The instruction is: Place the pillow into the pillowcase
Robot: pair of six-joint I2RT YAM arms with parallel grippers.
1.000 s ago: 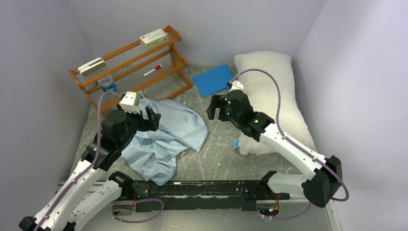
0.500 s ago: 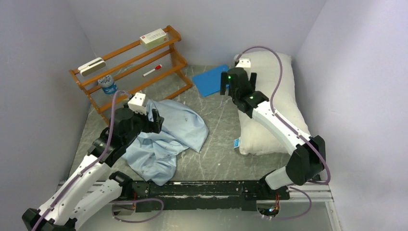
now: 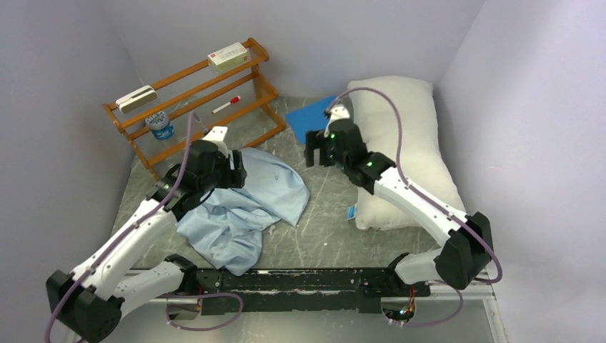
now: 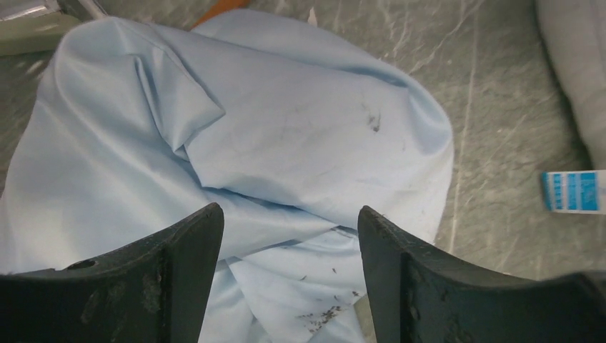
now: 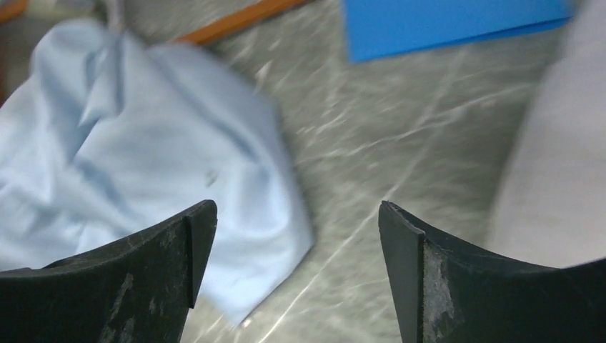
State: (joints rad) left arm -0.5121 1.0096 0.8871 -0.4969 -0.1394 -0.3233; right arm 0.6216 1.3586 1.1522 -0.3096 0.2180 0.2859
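plump white stuffed pillow point(image 3: 404, 143): lies along the right wall at the far right of the grey marbled counter point(image 3: 321, 229), wholly outside the case.
pale-blue thin fabric pillowcase point(image 3: 243, 204): crumpled in a heap left of centre on the counter, well apart from the pillow. I cannot tell where its mouth lies.
left gripper point(image 4: 288, 214): fingers spread, nothing between them. It sits over the far-left part of the pillowcase heap; whether it touches the cloth I cannot tell.
right gripper point(image 5: 296, 207): fingers spread, holding nothing. It hangs over bare counter between pillowcase and pillow, near the stiff flat bright-blue rectangular sheet point(image 3: 312, 118).
step in hand (my reading): getting a first hold on the pillowcase so its opening can be found. The task is hardly begun.
doing it well: pinch a single layer at a hem or edge, not the bunched middle, or both sides get clamped together. Lift enough for the cloth to hang and show the mouth. Let the other gripper take the opposite lip, so the mouth stands wide before the pillow is brought over. The fabric looks floppy, so expect it to slide and drape.
risk: dragging the heap against the orange-brown wooden rack point(image 3: 193, 93) behind it.
writing: the small blue tag point(image 4: 572, 191) at the pillow's near corner carries print too small to read. The white box point(image 3: 229, 55) with red marking on the rack's top rail is unreadable. No brand made out.
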